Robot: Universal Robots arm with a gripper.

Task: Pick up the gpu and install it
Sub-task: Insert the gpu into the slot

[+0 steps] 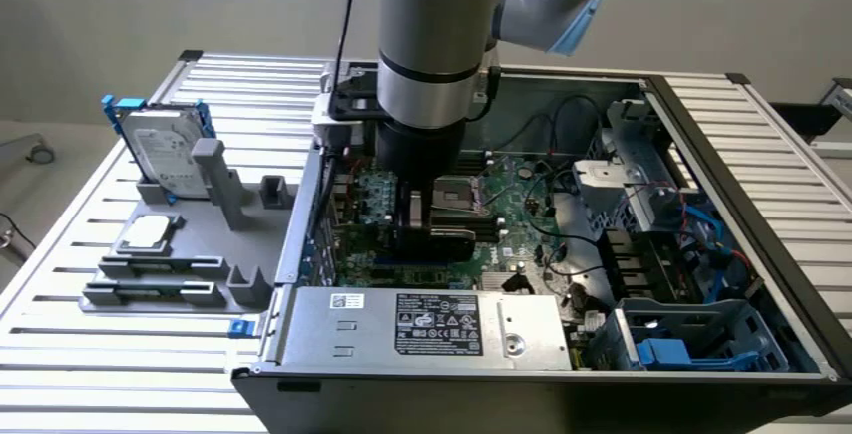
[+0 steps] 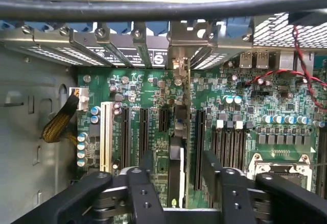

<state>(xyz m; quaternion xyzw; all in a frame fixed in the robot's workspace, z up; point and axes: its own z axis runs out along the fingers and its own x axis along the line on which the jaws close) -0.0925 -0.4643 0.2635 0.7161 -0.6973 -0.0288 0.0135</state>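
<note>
1. Here we are: the gripper point(image 1: 429, 234) is low inside the open computer case point(image 1: 785, 284), right over the green motherboard point(image 2: 240, 96).
2. Directly between its fingers point(image 2: 148, 183) stands the gpu point(image 2: 176, 132), upright and seen edge-on, its silver bracket end against the case wall ahead of the gripper.
3. The jaws are released: a gap shows on each side of the card (neither finger touches it).
4. The card stands in line with the long black slots; whether it is fully seated, I cannot tell.
5. Well away from the gripper, outside the case, a hard drive point(image 1: 167, 145) stands on the tabletop point(image 1: 80, 354).

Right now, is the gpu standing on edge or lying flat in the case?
On edge: the wrist view sees the gpu as a thin strip standing off the motherboard, running toward the rear slot covers.
</note>
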